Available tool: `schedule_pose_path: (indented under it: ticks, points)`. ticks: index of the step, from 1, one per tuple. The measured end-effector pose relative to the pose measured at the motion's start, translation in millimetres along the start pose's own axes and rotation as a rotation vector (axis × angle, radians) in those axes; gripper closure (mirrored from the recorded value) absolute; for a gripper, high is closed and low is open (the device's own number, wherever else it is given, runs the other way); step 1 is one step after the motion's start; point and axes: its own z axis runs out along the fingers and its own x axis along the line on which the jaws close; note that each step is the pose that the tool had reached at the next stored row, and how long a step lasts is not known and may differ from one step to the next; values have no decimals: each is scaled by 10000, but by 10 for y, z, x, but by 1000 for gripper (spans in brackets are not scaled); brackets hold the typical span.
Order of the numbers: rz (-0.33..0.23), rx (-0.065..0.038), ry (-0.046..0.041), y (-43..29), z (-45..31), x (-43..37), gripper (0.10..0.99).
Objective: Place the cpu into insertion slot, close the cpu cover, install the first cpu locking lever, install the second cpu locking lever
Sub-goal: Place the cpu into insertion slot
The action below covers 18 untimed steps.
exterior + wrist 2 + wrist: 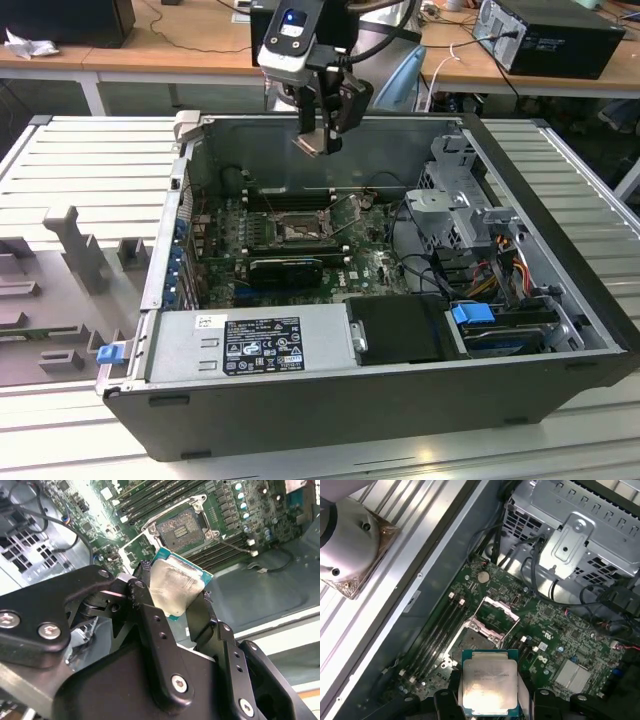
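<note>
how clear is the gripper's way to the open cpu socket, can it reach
Probably yes. The gripper, shut on the cpu, hangs over the motherboard; the socket is bare, its cpu cover raised, and nothing seems to lie between.

Slatted grey metal bench (90, 160) carries everything. Open computer case (330, 400) on its side at centre, flat on slats. Grey moulded fixture tray (60, 290) just beside case at 9 o'clock. Bare slats at 3. Wooden desks (180, 50) behind at 12 hold black box (70, 20) and second computer (550, 35).
</note>
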Motion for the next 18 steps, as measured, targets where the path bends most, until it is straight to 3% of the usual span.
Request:
schedule_pose_path:
  ticks: [18]
  points:
    - [796,-8,-66,-11,89,0,557]
